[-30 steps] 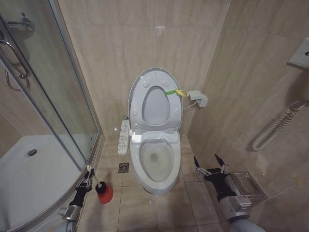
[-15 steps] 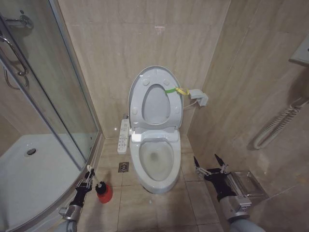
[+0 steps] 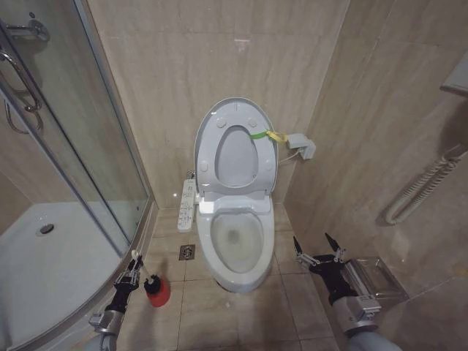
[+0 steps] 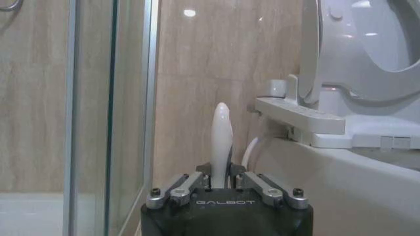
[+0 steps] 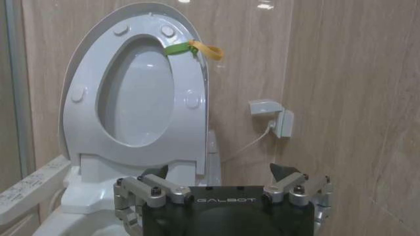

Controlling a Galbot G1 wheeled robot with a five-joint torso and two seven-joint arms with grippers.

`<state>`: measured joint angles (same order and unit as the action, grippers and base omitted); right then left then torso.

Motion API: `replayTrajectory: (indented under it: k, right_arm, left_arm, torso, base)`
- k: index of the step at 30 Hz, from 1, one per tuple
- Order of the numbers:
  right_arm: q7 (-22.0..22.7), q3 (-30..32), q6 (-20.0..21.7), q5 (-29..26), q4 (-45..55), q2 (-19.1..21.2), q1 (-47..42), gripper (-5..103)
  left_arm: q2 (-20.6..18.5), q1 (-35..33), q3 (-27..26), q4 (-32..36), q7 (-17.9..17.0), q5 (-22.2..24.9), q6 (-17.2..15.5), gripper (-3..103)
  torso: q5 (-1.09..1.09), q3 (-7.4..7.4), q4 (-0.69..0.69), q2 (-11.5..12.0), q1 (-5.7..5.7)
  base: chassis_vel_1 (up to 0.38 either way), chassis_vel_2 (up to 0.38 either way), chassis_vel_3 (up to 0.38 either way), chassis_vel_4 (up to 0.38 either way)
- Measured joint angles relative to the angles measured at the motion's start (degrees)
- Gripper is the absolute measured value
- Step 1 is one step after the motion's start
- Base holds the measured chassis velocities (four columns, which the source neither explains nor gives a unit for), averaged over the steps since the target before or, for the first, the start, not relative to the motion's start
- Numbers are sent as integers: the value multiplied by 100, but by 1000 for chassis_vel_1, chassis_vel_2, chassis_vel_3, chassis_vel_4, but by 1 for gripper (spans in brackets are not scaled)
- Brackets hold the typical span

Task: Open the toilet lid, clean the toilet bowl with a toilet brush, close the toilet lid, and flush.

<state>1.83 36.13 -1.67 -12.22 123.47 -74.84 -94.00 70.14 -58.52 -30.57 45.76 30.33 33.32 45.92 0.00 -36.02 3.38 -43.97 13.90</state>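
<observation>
The toilet lid (image 3: 234, 110) and the seat ring (image 3: 235, 157) stand raised against the back wall, with a green-and-yellow strap (image 3: 267, 136) at the lid's rim. Below them the toilet bowl (image 3: 235, 241) lies uncovered. The toilet brush (image 3: 156, 289), with its red base, stands on the floor left of the bowl. My left gripper (image 3: 134, 272) is at the brush; in the left wrist view the pale handle (image 4: 221, 132) rises between the fingers, and the left gripper (image 4: 221, 173) is shut on it. My right gripper (image 3: 319, 250) hovers open right of the bowl, facing the raised toilet lid (image 5: 85, 59).
A glass shower screen (image 3: 73, 146) and white shower tray (image 3: 44, 256) fill the left. A control panel (image 3: 188, 207) hangs beside the bowl, above a floor drain (image 3: 187, 253). A wall box (image 3: 300, 148), a coiled hose (image 3: 420, 186) and a clear holder (image 3: 373, 281) are on the right.
The whole picture has shifted slightly, so the camera moved. Both grippers, the brush and the raised lid keep their places.
</observation>
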Motion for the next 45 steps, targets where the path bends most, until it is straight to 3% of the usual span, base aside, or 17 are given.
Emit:
replayTrajectory:
  k: [25, 45]
  right_arm:
    - [0, 0, 0, 0, 0, 0, 0, 100]
    - [1, 0, 0, 0, 0, 0, 0, 100]
  left_arm:
    - [35, 194, -4, -400, 93, -65, 80, 18]
    - [55, 117, -4, -252, 112, -128, 80, 18]
  torso:
    - [0, -7, 0, -10, 4]
    - [0, 43, 1, 83, -39]
  base:
    - [0, 0, 0, 0]
    - [0, 0, 0, 0]
